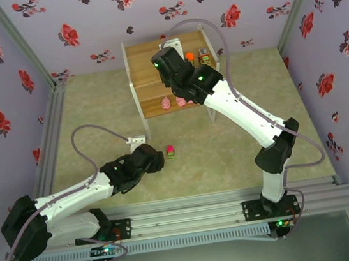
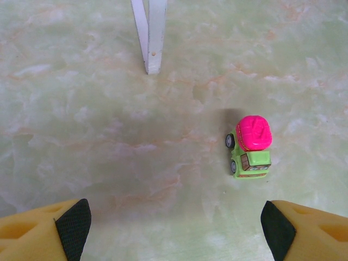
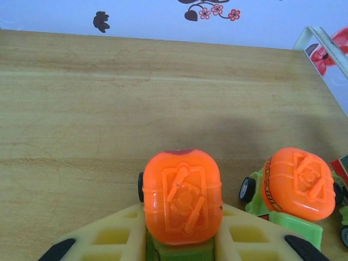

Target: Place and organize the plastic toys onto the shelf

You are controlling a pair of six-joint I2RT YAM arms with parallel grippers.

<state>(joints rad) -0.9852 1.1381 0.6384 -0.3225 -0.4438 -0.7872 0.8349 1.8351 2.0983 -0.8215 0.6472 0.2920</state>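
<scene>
My right gripper is shut on an orange-topped green toy truck over the top board of the shelf. A second orange-topped truck stands just to its right on that board. In the top view the right arm covers the middle of the shelf, and pale-pink pig toys sit on the lower tier. A magenta-topped green truck stands on the table ahead of my left gripper and to its right. The left gripper is open and holds nothing.
A grey-brown-topped toy stands at the right end of the top board. The shelf's white front leg rises from the table ahead of the left gripper. Flowered walls close in the table on three sides.
</scene>
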